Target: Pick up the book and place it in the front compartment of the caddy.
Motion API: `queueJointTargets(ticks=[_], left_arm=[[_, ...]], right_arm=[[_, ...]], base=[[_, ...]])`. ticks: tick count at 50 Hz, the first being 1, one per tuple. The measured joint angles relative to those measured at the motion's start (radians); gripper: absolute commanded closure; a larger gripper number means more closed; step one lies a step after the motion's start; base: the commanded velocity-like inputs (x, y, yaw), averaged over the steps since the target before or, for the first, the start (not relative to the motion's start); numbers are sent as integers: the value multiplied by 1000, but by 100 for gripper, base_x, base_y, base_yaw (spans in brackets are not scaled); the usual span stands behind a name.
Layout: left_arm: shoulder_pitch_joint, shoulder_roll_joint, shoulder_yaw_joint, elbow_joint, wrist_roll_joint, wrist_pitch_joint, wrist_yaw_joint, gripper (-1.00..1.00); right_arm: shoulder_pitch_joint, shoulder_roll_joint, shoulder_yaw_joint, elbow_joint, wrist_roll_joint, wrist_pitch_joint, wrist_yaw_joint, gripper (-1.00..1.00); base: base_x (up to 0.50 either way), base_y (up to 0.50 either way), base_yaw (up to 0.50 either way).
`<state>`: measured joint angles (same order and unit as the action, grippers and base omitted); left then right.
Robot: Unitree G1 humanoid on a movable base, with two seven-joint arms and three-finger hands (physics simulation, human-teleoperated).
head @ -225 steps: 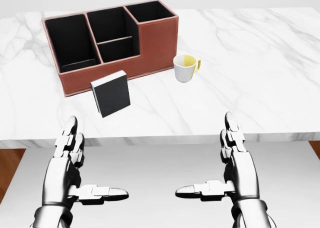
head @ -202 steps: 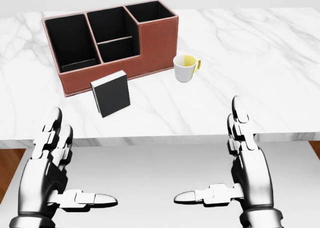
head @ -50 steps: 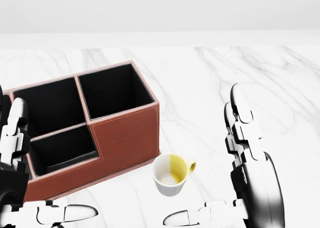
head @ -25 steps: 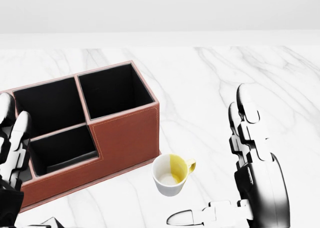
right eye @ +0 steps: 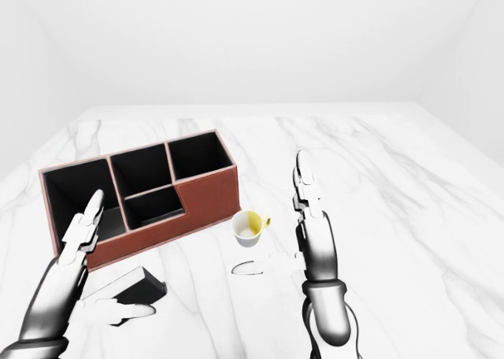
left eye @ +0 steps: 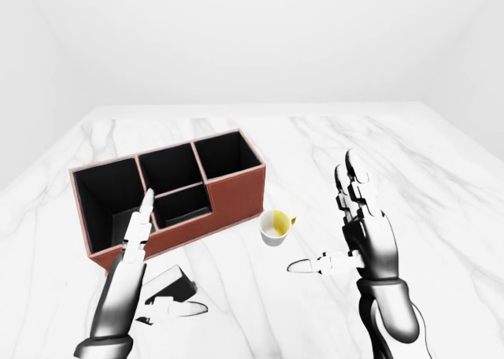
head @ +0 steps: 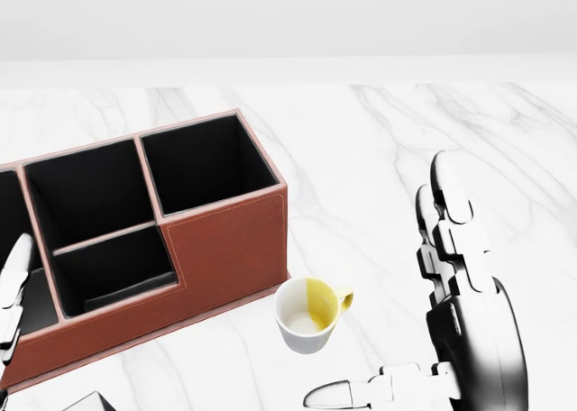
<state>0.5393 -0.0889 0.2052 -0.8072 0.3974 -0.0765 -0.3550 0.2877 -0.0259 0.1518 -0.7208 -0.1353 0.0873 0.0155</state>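
1. The caddy point(left eye: 169, 198) is a brown box with black compartments and stands on the white marble tabletop point(left eye: 441, 186), in the left half of the left-eye view.
2. The book point(right eye: 130, 286) is dark and stands upright on the tabletop, just below the caddy in the right-eye view; it is not in any compartment.
3. The left hand point(left eye: 134, 272) is open, with the fingers straight and pointing up and the thumb stretched out sideways. It hovers at the book, and the thumb lies across the lower edge of the book in the view, but I cannot tell if it touches.
4. The right hand point(left eye: 358, 237) is also open, fingers up and thumb pointing to the left. It holds nothing and stays apart from all things.
5. A white cup point(head: 308, 315) with yellow inside stands upright just beside the right corner of the caddy, between the caddy and the right hand.
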Motion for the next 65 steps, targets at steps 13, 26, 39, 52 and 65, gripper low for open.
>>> queueJointTargets(ticks=[13,26,39,52,65], left_arm=[[19,-31,43,75,133,-11,39,-100],[44,-49,78,137,235,-11,81,-100],[44,-67,112,169,287,-11,95,-100],[29,-61,130,207,327,-11,112,-100],[23,-55,139,235,357,-11,123,-100]], right_arm=[[5,-1,-1,-9,-1,0,0,-100],[6,0,-3,-14,-2,0,-1,-100],[3,0,-4,-11,-2,0,-2,-100],[3,1,-2,-13,-3,0,-3,-100],[3,0,0,-15,-3,0,-5,-100]], base=[[0,0,0],[0,0,0],[0,0,0],[0,0,0],[0,0,0]])
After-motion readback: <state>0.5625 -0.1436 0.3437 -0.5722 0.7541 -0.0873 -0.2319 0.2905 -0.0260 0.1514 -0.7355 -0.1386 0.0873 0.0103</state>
